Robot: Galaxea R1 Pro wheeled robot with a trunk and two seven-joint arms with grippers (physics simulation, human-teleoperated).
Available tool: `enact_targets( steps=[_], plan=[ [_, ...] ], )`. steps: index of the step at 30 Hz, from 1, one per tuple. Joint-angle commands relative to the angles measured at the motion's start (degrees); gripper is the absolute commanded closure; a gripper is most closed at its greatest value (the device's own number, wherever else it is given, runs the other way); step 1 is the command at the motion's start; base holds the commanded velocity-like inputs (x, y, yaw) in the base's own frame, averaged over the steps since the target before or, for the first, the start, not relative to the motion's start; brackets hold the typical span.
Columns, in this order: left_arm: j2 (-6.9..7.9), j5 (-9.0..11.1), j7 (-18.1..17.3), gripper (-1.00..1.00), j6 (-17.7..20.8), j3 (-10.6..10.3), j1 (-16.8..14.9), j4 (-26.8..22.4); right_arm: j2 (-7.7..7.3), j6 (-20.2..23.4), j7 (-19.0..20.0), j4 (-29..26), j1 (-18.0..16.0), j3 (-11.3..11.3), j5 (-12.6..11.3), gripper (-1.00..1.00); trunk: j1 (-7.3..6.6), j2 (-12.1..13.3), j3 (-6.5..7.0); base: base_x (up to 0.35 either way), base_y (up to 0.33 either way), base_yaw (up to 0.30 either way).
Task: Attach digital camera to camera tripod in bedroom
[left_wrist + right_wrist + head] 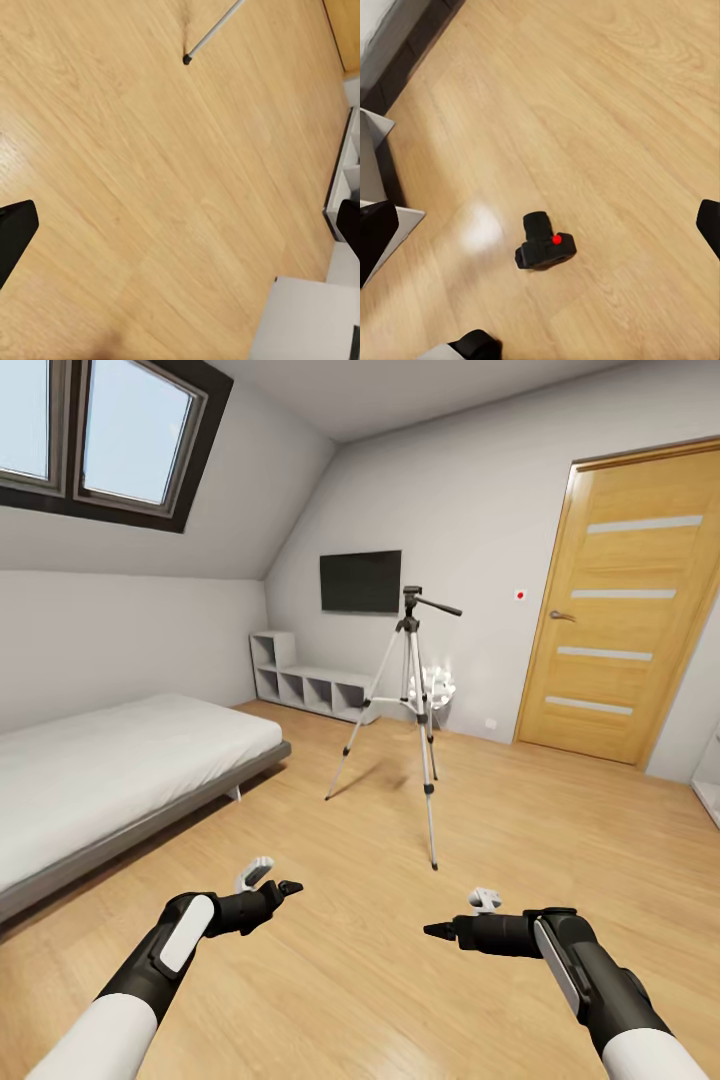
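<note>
Nearest the head camera, at the bottom of the frame, both arms reach forward over the light wood floor [400, 980]. The left hand [268, 885] sits at lower left and the right hand [462, 918] at lower right; each has its fingers spread apart with nothing between them, and the wrist views agree, with black fingertips at the frame edges and only floor in the left gap and the digital camera on the floor beyond the right one.

In the right wrist view the digital camera [544, 244] lies on the floor by itself, a small black box with a red button on top, just beside a bright glare patch on the boards and apart from the fingers.

The camera tripod [410, 710] stands upright at mid-frame in the head view, silver legs splayed on the floor, black head and handle on top. One of its leg tips [187, 58] shows in the left wrist view.

The bedroom has sloped white-grey walls. A white bed [110, 770] on a grey frame fills the left side, a skylight [100, 430] sits at upper left, a black TV [360, 581] hangs on the far wall above a low grey cube shelf [310, 682], and a wooden door [620, 605] stands shut at right.
</note>
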Motion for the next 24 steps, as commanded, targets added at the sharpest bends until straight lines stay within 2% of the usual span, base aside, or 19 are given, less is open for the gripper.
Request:
enact_targets(
  steps=[1, 24],
  plan=[
    [0.00, -0.10, -0.21, -1.00, 0.24, 0.06, -0.03, -0.01, 0.00, 0.46, -0.10, -0.02, -0.05, -0.03, -0.42, -1.00, 0.22, -0.44, -0.24, 0.000, 0.000, 0.000],
    [0.07, -0.12, -0.22, -1.00, 0.27, 0.06, -0.03, 0.23, -0.05, -0.12, -0.10, -0.02, -0.05, -0.10, -0.28, -1.00, 5.27, -9.67, -4.37, 0.000, 0.000, 0.000]
  ],
)
